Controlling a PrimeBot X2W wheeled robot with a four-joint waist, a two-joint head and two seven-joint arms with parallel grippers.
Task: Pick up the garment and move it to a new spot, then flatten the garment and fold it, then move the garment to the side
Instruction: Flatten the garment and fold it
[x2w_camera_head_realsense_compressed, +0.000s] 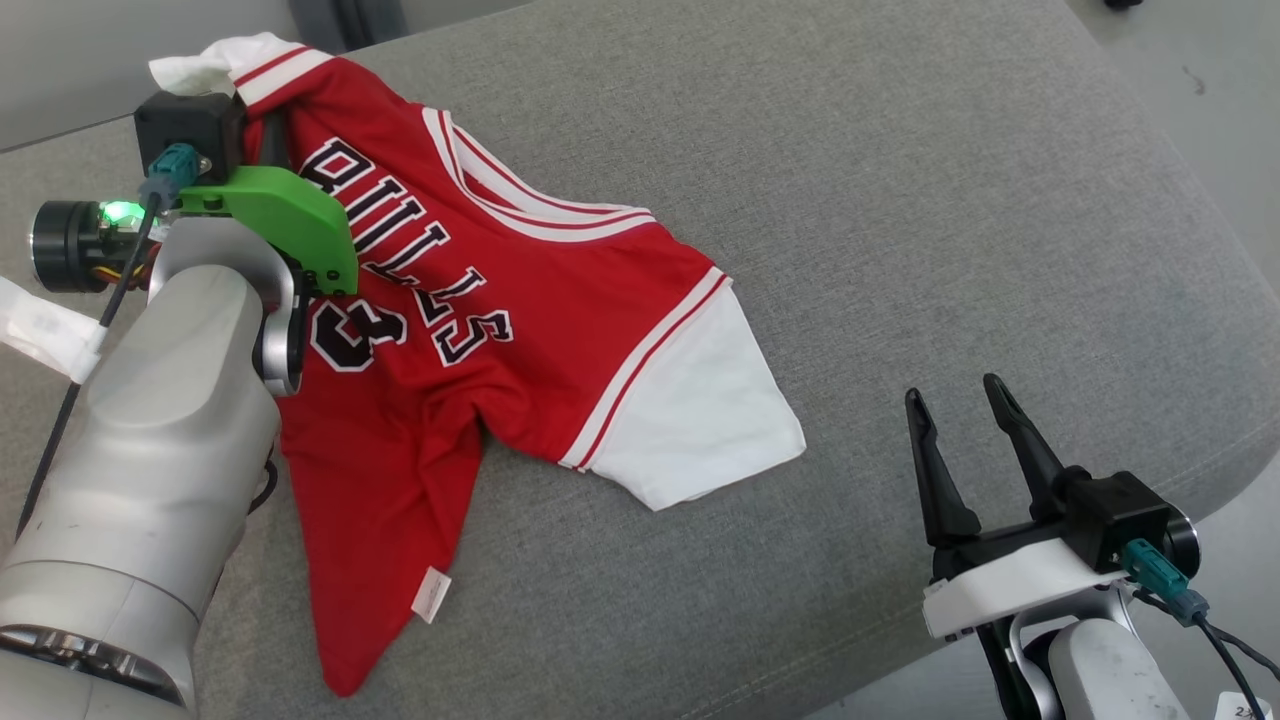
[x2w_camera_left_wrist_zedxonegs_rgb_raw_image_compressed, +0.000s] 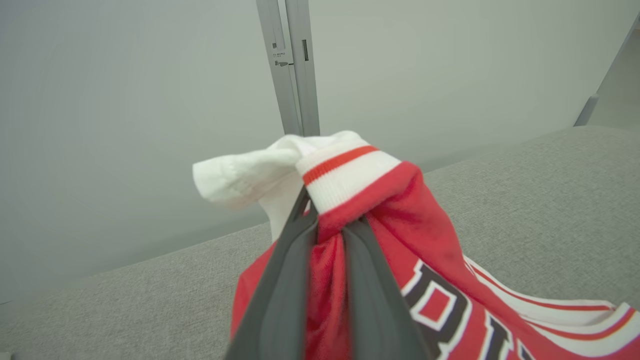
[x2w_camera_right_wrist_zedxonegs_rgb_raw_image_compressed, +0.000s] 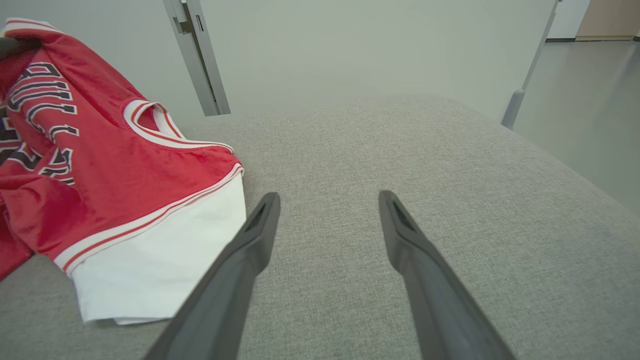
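Left gripper (x2w_camera_left_wrist_zedxonegs_rgb_raw_image_compressed: 332, 220) pinches jersey (x2w_camera_left_wrist_zedxonegs_rgb_raw_image_compressed: 415, 200) shoulder, clear in left wrist view; right gripper (x2w_camera_right_wrist_zedxonegs_rgb_raw_image_compressed: 330, 197) spread, empty.

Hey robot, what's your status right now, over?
Left end effector shut on jersey shoulder, that corner raised. Right end effector open, empty, apart from jersey. Rest of jersey rumpled on grey cushion. Nothing seen blocking.

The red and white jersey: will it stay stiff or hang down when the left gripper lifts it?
Probably floppy: the red and white fabric jersey bunches where the left gripper pinches it, so it should drape. Likely light: the cloth looks thin and creased. It may drag on the grey woven cushion.
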